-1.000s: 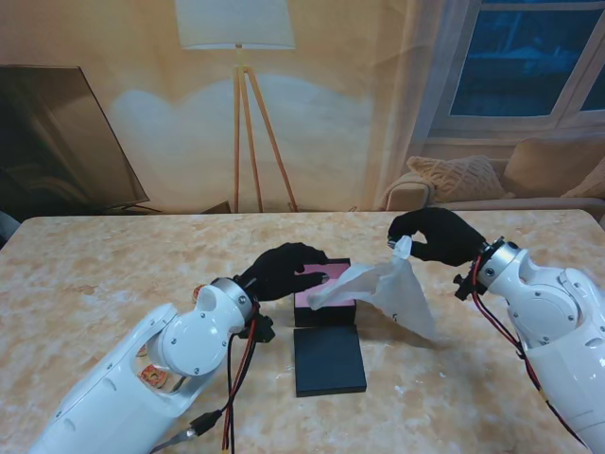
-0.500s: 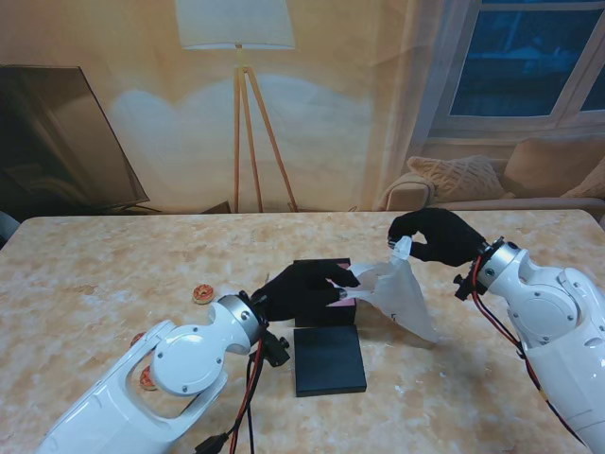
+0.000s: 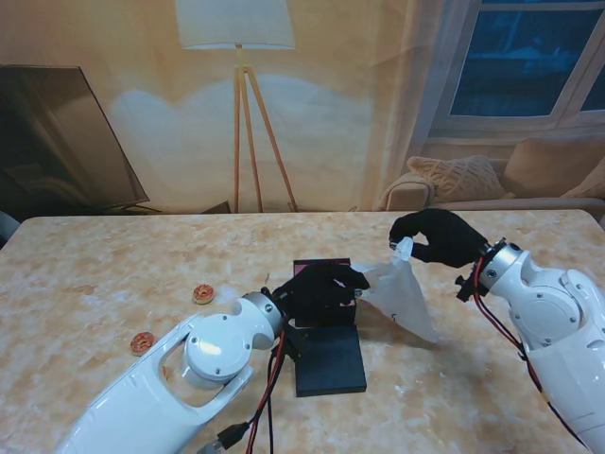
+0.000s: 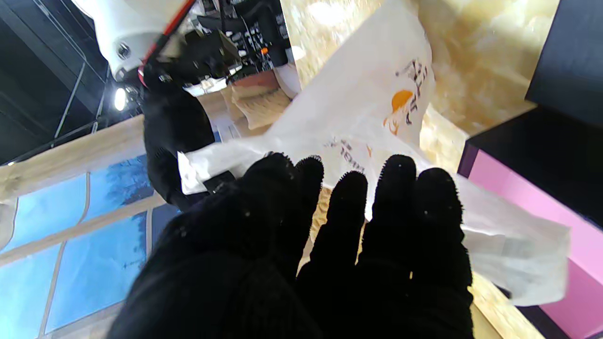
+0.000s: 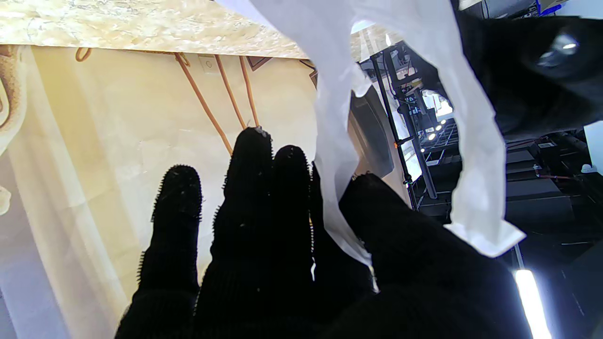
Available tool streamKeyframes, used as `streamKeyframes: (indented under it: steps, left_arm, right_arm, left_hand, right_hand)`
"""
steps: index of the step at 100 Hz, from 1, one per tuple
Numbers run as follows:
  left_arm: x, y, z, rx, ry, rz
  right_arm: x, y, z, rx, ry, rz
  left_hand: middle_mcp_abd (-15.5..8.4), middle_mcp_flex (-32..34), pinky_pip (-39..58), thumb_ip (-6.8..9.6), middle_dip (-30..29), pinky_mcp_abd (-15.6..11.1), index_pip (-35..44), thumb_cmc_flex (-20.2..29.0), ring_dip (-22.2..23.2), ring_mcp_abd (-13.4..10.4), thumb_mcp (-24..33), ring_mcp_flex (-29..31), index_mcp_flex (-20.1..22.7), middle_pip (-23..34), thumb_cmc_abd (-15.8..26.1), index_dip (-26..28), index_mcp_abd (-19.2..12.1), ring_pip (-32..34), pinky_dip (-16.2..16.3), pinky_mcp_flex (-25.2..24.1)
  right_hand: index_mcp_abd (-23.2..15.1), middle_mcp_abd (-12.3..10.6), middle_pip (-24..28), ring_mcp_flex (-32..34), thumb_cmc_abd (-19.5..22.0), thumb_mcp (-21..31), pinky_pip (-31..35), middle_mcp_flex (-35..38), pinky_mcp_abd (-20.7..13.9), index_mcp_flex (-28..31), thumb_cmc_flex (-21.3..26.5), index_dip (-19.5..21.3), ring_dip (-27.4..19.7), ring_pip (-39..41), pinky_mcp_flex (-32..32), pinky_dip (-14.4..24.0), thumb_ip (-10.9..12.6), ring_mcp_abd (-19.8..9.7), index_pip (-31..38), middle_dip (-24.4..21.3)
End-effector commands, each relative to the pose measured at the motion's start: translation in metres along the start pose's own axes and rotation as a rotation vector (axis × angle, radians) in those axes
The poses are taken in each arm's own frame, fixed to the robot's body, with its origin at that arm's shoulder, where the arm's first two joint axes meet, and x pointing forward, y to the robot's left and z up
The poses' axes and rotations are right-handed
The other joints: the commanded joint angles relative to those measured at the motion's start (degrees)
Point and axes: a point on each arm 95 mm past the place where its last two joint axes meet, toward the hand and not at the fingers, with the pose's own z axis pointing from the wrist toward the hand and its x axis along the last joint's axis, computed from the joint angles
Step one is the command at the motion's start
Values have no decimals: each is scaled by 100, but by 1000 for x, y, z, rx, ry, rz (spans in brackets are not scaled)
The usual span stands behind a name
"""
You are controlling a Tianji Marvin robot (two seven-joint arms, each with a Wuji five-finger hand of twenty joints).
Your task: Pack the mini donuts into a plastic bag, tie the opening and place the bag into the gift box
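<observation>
The white plastic bag hangs from my right hand, which is shut on its top edge; in the right wrist view a strip of the bag is pinched between thumb and fingers of my right hand. My left hand hovers over the gift box with fingers extended, their tips at the bag's near edge. In the left wrist view my left hand has straight fingers in front of the printed bag, gripping nothing. Two mini donuts lie on the table at the left.
The box's dark lid lies flat just nearer to me than the open box, whose pink inside shows beside the bag. My left forearm stretches across the table between the donuts and the lid.
My left hand moved right across the box to the bag's edge. The bag's loose side drew back toward the right hand. The left forearm's shift uncovered the donuts. The right hand kept still.
</observation>
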Motion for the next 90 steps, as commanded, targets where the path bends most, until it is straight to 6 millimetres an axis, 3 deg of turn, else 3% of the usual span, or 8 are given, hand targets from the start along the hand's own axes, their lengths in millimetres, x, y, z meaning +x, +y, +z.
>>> streamKeyframes:
  steps: [1,12,21,36,59,69,90]
  left_arm:
    - [6,-2,5,0,20,3]
    - [6,-4,11,15,21,10]
    - [7,-6,15,15,17,9]
    - [5,-5,23,18,23,-1]
    - [4,-3,33,31,36,-2]
    - [2,0,35,28,21,-38]
    - [0,1,36,9,-25,-83]
  right_arm:
    - [3,-6,0,20,7,6]
    - [3,-7,0,23,8,8]
    - [3,-7,0,23,9,8]
    - [3,-7,-1,18,13,7]
    - [4,-6,-1,12,19,4]
    - [4,-6,-1,7,18,-1]
    - [3,-5,0,2,12,-8]
  left_hand:
    - [-147,101,70,-113,-40,-115,181,-119,-68,50,-137,-24,137,44,197,102,-158,-16,-94,-78]
    - [-176,86,62,-85,-11,-123,203,-103,-47,18,-196,-47,105,64,252,110,-179,-19,-76,-127]
    - [-243,76,-25,-178,23,-174,310,338,-57,-40,-365,-53,65,83,220,125,-235,-105,-76,-147]
    - [-463,181,-90,-181,40,-353,569,917,-84,-245,-601,56,114,194,139,80,-452,-149,-134,-72]
    - [-706,426,-93,-212,140,-503,1279,958,-111,-473,-477,235,73,310,-46,-189,-695,-210,-243,23]
    - [-632,416,-134,-249,21,-508,1337,925,-228,-402,-463,242,59,232,-23,-342,-615,-337,-295,23]
    - [-381,508,-214,-243,-189,-238,1286,956,-445,-105,-539,293,150,141,50,-493,-435,-390,-385,199]
  right_hand:
    - [-1737,-123,-85,-9,110,598,3,8,-84,-121,686,43,-149,-94,-74,-75,291,-65,142,-49]
    - [-1772,-108,-119,-50,122,570,2,-25,-68,-125,688,61,-157,-119,-94,-73,282,-39,133,-57]
    - [-1799,-75,-156,-93,126,552,1,-67,-37,-134,689,73,-167,-144,-124,-71,279,-16,123,-67]
    - [-1830,-15,-230,-170,139,527,18,-151,-4,-142,686,86,-186,-188,-175,-56,275,33,105,-94]
    - [-1861,138,-374,-362,198,493,41,-353,71,-158,664,97,-235,-284,-296,-24,289,131,80,-152]
    - [-1867,168,-403,-413,235,459,67,-405,92,-181,663,101,-256,-310,-332,-1,305,163,69,-168]
    - [-1889,182,-415,-462,361,338,90,-451,92,-257,695,134,-288,-324,-366,32,323,172,77,-192]
